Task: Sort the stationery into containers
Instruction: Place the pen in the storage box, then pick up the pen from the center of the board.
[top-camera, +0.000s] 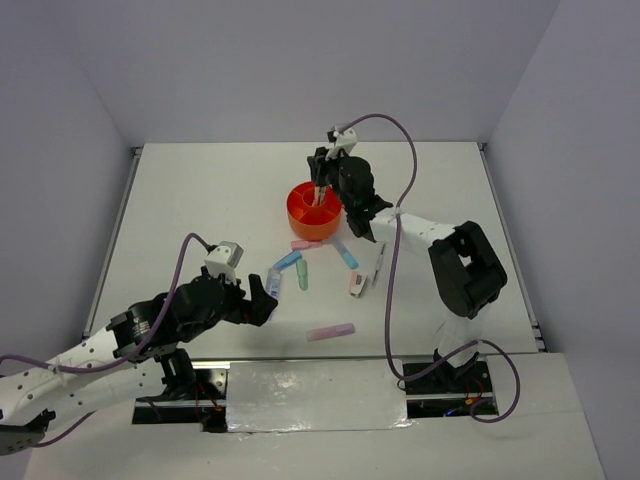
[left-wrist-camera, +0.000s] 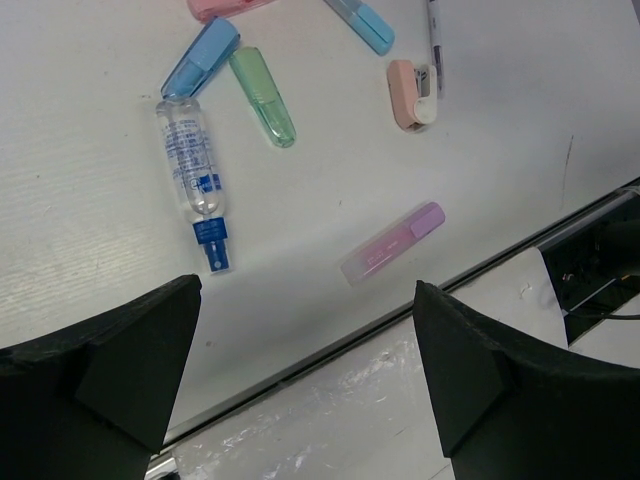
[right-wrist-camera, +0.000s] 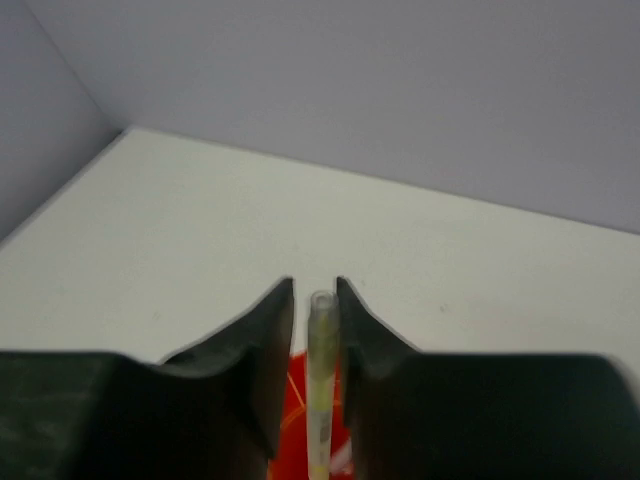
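Two right fingers (right-wrist-camera: 268, 345) opening around pen (right-wrist-camera: 321, 385), above orange organizer (top-camera: 306, 228), left fingers (left-wrist-camera: 125, 365) apart

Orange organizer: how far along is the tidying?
Done: unclear, what else the organizer holds is hidden. In hand: nothing, the right end effector has just let go of a pen standing in it. Left: about eight more lie on the table, among them the tube near the open left end effector and a pink highlighter.
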